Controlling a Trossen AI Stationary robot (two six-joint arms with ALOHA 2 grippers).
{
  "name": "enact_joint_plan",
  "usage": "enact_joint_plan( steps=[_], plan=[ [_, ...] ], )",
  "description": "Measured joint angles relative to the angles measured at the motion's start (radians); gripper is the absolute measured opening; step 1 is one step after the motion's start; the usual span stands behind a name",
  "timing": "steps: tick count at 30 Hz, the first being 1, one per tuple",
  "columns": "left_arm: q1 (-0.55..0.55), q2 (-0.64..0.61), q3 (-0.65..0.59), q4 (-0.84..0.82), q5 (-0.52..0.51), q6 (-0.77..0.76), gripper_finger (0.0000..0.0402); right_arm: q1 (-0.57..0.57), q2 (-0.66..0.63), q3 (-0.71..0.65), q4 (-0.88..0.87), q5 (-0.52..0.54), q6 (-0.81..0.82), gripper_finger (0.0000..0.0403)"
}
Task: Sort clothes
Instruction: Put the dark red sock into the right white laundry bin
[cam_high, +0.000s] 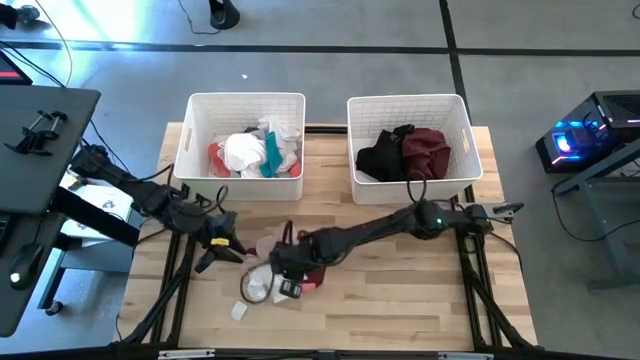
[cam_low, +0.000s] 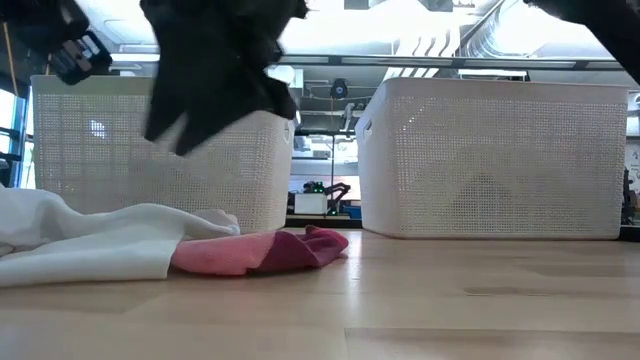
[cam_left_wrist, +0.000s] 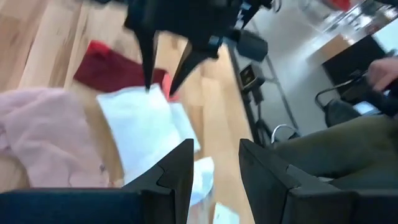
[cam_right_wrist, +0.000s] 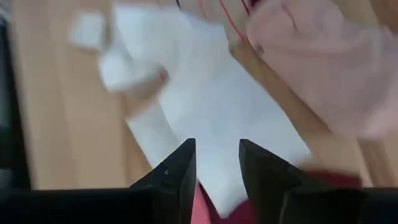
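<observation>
A soft white cloth garment (cam_right_wrist: 211, 118) lay flat directly beneath the right gripper (cam_right_wrist: 216, 163), whose fingers stood parted, holding nothing; a fuzzy pink garment (cam_right_wrist: 323, 68) lay just beside; the left gripper (cam_left_wrist: 214, 163) hovered nearby, likewise parted and empty

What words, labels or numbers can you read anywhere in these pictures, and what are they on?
None can be read.
A small tag on the pink garment: too blurred to read.
A small plate on the dark equipment beyond the table edge: too small to read.
The two white baskets and the white garment: no print visible.
</observation>
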Motion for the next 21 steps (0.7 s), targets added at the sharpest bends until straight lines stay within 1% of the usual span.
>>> enact_joint_plan(
  steps=[4, 6, 8, 11, 13, 16, 19, 21],
  plan=[
    [-0.030, 0.003, 0.000, -0.032, -0.036, -0.016, 0.0115, 0.057, -0.003, -0.025, -0.127, 0.106, 0.058, 0.0110],
    [-0.040, 0.003, 0.000, -0.032, -0.045, -0.017, 0.0115, 0.087, -0.022, -0.093, -0.153, 0.135, 0.124, 0.0110],
    [-0.048, 0.003, 0.000, -0.031, -0.054, -0.017, 0.0115, 0.114, -0.050, -0.184, -0.116, 0.131, 0.189, 0.0110],
    [-0.049, 0.003, 0.000, -0.031, -0.057, -0.017, 0.0115, 0.149, -0.128, -0.344, 0.031, 0.095, 0.282, 0.0110],
    [-0.049, 0.004, 0.000, -0.029, -0.058, -0.017, 0.0115, 0.167, -0.184, -0.455, 0.161, 0.075, 0.347, 0.0110],
    [-0.049, 0.004, 0.000, -0.021, -0.060, -0.017, 0.0115, 0.184, -0.259, -0.618, 0.386, 0.078, 0.433, 0.0110],
    [-0.049, 0.004, 0.000, -0.017, -0.060, -0.010, 0.0115, 0.186, -0.317, -0.736, 0.647, 0.151, 0.471, 0.0110],
    [-0.049, 0.004, 0.000, -0.019, -0.060, -0.005, 0.0115, 0.187, -0.330, -0.782, 0.767, 0.198, 0.440, 0.0110]
  ],
)
